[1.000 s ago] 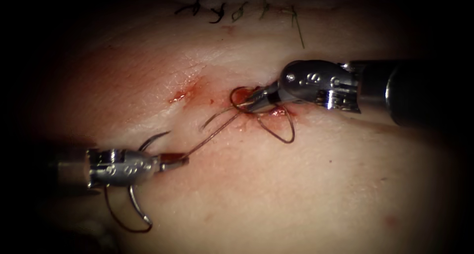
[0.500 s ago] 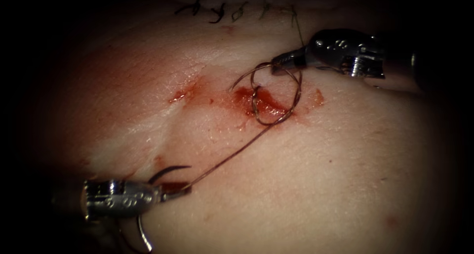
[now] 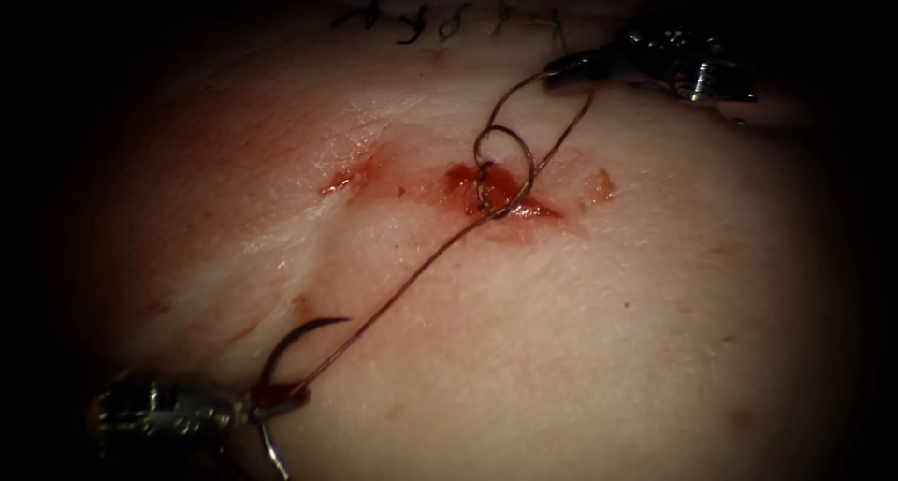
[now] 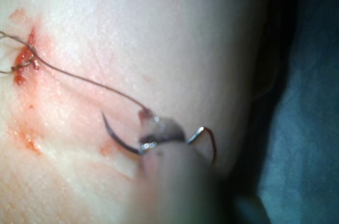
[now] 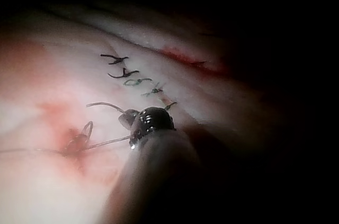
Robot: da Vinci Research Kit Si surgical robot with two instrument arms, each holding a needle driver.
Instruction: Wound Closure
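left tool grips thread, needle hanging loose beside it, clear of tissue | right tool pinches thread end, loop between them at cut | risk (my guess): your uneven pull could tear the edge

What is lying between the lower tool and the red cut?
In the endoscope view, one strand of thread spans bare tissue from the left tool, where the needle hangs loose, to the cut.
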